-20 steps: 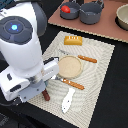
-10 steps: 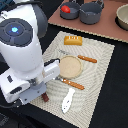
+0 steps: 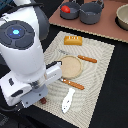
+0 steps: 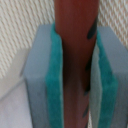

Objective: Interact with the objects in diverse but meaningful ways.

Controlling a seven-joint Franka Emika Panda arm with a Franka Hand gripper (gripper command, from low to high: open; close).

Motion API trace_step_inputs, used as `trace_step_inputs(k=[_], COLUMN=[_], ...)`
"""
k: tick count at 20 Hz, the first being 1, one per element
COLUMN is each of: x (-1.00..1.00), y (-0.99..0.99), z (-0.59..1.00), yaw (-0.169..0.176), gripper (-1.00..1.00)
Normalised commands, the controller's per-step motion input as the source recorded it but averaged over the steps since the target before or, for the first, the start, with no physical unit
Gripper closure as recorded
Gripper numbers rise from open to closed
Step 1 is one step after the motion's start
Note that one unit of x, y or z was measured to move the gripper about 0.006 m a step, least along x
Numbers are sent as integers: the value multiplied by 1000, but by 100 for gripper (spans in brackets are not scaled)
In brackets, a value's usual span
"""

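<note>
both pads of the gripper are still closing around the brown sausage, so once they grip it, lift straight and slowly to keep it centred between them.

Arm low, jaws still closing

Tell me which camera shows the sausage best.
The wrist view. There the brown sausage fills the middle of the picture, upright between the two teal pads of the claw, which are still closing on its sides. In the exterior view the arm hides nearly all of it; only a small dark red tip peeks out below.
</note>
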Motion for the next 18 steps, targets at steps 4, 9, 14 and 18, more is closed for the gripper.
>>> trace_step_inputs(k=[4, 9, 14, 18], x=[332, 329, 375, 296], y=[346, 466, 645, 802], z=[1000, 971, 598, 204], yaw=[0, 1, 17, 45], gripper=[100, 100, 100, 100])
